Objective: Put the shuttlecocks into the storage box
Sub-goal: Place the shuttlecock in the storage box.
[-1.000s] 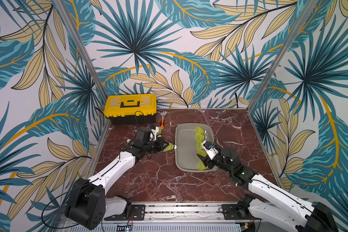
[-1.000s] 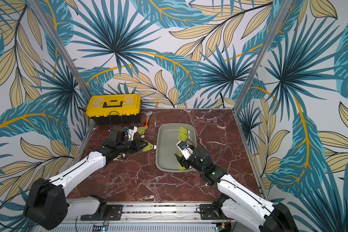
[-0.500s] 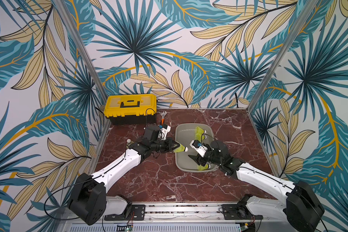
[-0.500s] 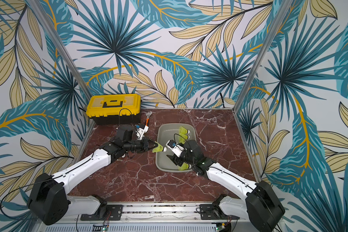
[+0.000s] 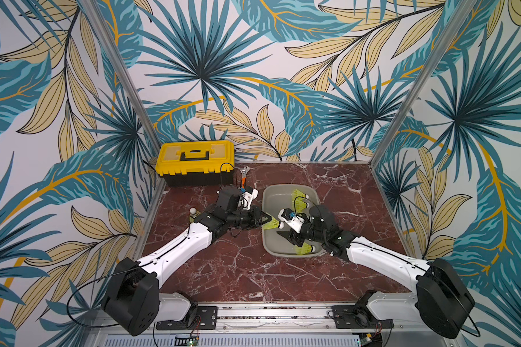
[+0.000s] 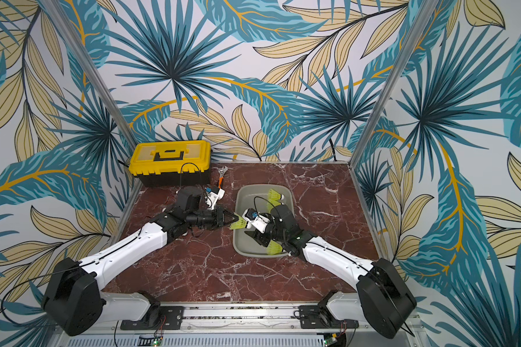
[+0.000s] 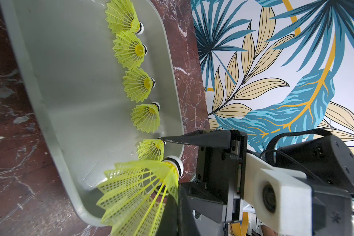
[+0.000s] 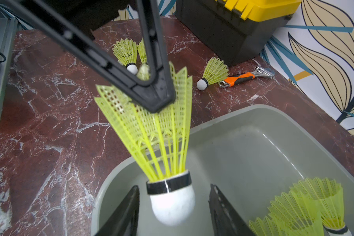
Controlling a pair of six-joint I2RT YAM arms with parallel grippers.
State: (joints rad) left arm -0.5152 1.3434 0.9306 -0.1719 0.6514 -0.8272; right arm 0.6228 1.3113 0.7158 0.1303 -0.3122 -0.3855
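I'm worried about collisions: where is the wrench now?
In both top views the wrench lies on the table at the back, by the toolbox end nearest the storage box; the right wrist view shows a shuttlecock beside its handle.

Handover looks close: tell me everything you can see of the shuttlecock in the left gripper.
The shuttlecock looks like neon yellow-green plastic: a ribbed mesh skirt running into a black band and a white rounded tip. It is held in the air over the box rim. The left gripper is shut on the skirt's wide end. The tip points at the right gripper and sits between its open fingers, with a gap showing on each side.
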